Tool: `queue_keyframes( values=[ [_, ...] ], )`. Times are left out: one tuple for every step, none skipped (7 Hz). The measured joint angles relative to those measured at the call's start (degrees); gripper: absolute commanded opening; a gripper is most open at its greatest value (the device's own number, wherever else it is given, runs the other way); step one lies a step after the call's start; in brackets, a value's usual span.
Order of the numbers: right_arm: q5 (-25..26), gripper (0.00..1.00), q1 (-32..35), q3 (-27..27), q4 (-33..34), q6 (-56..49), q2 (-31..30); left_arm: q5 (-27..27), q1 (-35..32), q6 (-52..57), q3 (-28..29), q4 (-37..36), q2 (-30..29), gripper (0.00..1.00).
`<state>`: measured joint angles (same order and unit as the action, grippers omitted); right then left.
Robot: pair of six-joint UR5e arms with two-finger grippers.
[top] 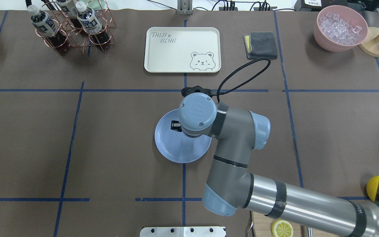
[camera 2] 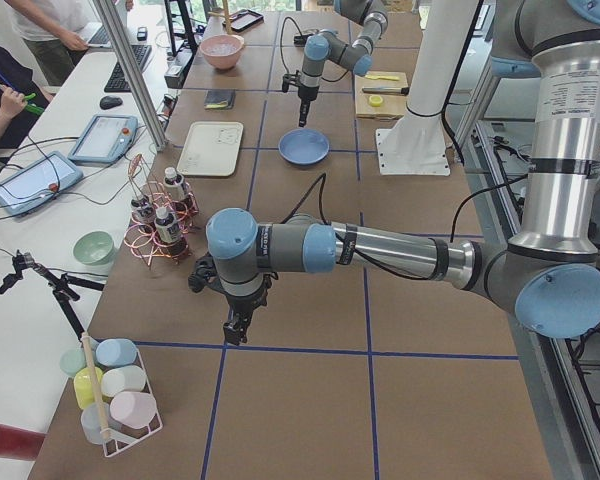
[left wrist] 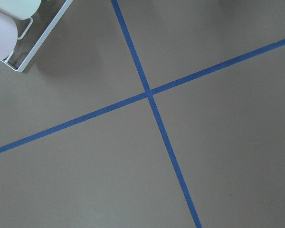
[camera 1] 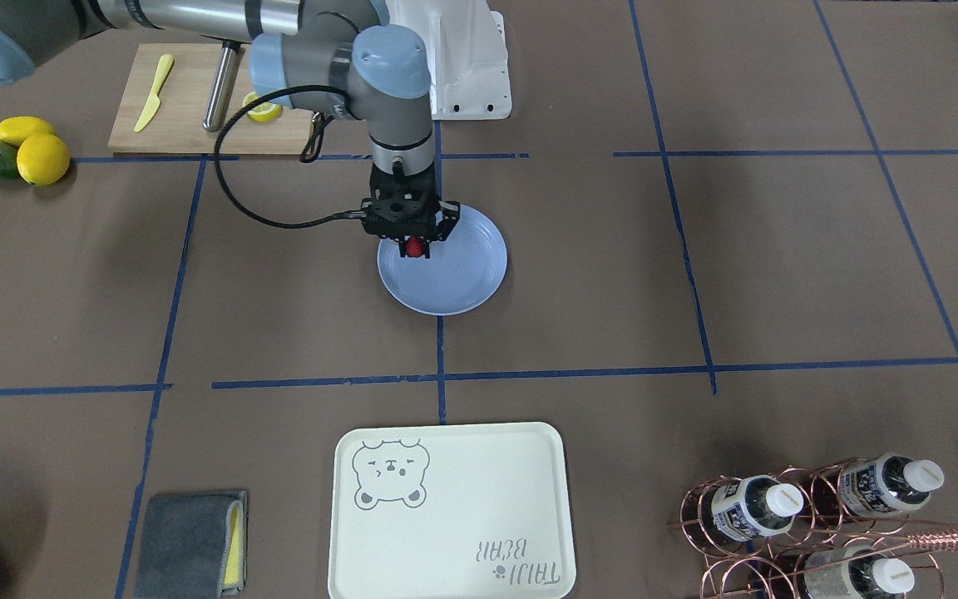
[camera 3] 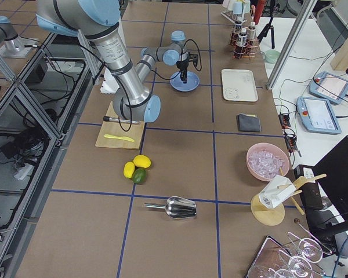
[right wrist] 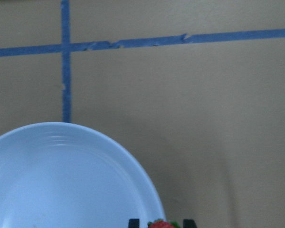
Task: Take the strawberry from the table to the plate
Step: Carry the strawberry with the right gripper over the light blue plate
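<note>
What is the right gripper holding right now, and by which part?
The right gripper pinches the strawberry by its sides, over the plate.

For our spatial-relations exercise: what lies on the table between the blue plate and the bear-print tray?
Only bare table crossed by blue tape lines; no object sits between plate and tray. The front-facing view shows this.

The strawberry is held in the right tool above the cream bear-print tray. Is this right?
Not quite. The right tool does hold the strawberry, but above the pale blue plate, not the bear-print tray. The exterior front-facing view shows this.
</note>
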<state>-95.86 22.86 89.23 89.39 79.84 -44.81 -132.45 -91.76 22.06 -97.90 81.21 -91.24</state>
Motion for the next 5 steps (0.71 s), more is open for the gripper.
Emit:
queue_keyframes(
  values=[
    [0.45, 0.0, -0.98, -2.26, 0.06, 0.83, 1.87, 0.0, 0.0, 0.0, -0.27, 0.0, 0.05, 1.0],
    [0.75, 0.0, -1.45, -3.32, 0.1, 1.1, 2.49, 0.0, 0.0, 0.0, -0.39, -0.02, 0.07, 1.0],
    [1.76, 0.0, -1.61, -3.9, 0.12, 1.02, 2.71, 0.0, 0.0, 0.0, -0.42, -0.06, 0.12, 1.0],
    [3.11, 0.27, -1.63, -4.31, 0.1, 0.81, 2.76, 0.0, 0.0, 0.0, -0.44, -0.08, 0.15, 1.0],
    [3.74, 0.74, -1.62, -4.57, 0.05, 0.7, 2.78, 0.0, 0.0, -0.02, -0.44, -0.08, 0.17, 1.0]
  ],
)
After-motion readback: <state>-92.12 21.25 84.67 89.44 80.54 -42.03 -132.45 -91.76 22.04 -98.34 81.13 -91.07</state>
